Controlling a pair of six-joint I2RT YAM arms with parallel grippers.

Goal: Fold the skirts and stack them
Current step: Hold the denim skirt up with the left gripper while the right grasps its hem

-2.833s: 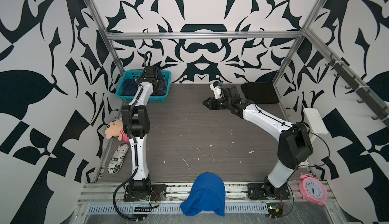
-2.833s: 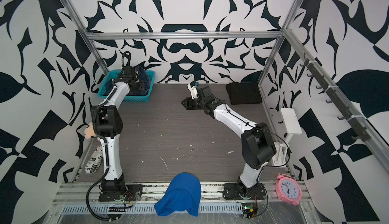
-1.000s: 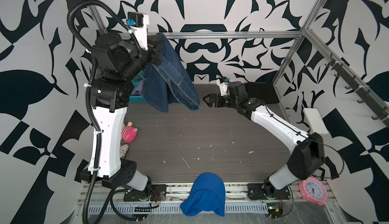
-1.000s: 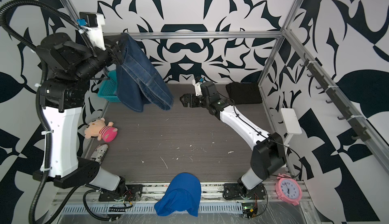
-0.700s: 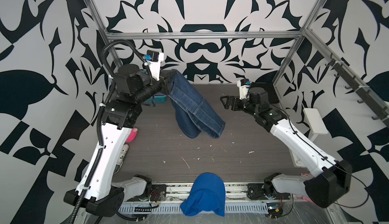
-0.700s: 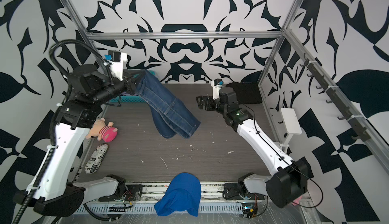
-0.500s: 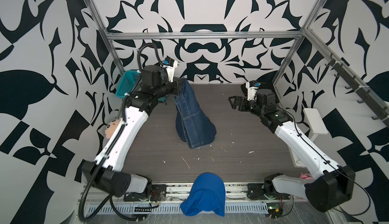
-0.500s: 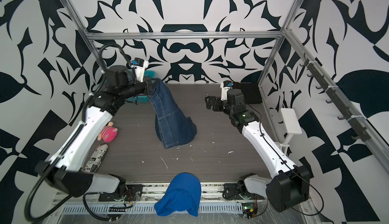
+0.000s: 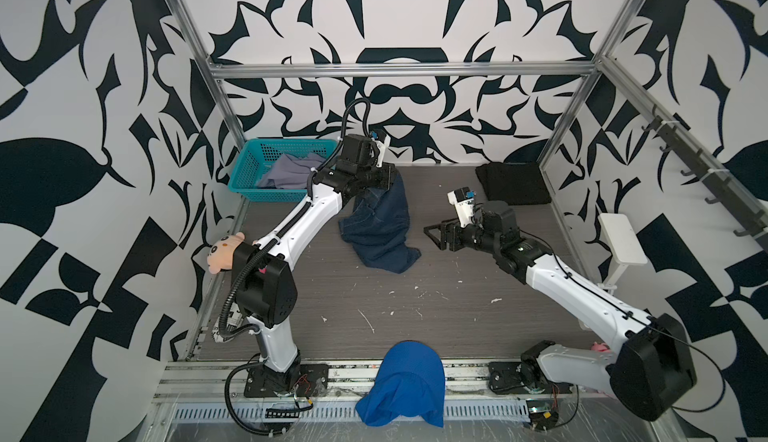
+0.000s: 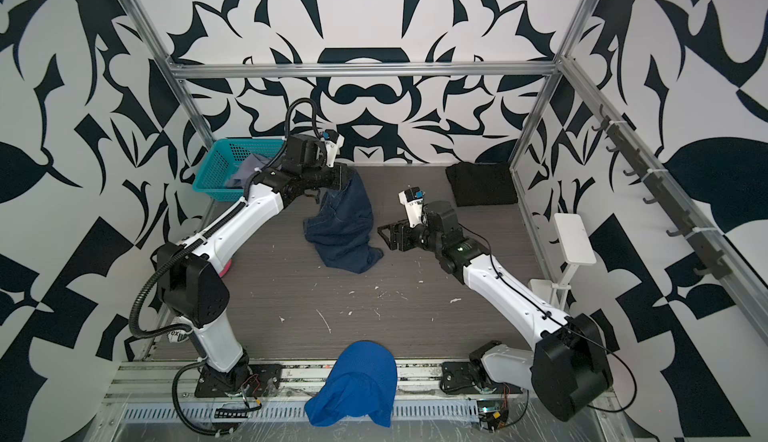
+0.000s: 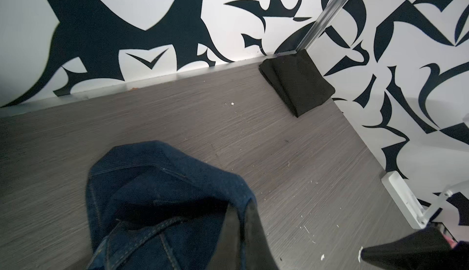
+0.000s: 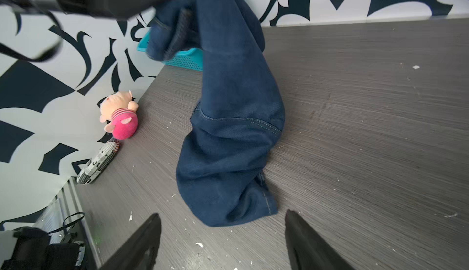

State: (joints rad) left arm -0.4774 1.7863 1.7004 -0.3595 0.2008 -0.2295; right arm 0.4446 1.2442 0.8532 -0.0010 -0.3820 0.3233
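A two-armed robot works at a grey table [image 9: 415, 315] enclosed by black-and-white patterned walls. The left gripper [image 9: 388, 178] is clenched on the top edge of the dark blue denim skirt [image 9: 380, 228], held above the middle of the table towards its far edge. The cloth hangs down and its lower part lies crumpled on the surface. The right gripper [image 9: 433, 236], jaws spread and empty, hovers low just beside the heaped hem. A folded black skirt [image 9: 513, 184] sits in the far right corner. A lavender-grey skirt [image 9: 286, 170] lies in a teal basket [image 9: 253, 161] at the far left corner. The denim looks heavy and thick yet limp, so it should keep a crease but drag. I judge the stitched hem corner nearest the right gripper the firmest place to pinch
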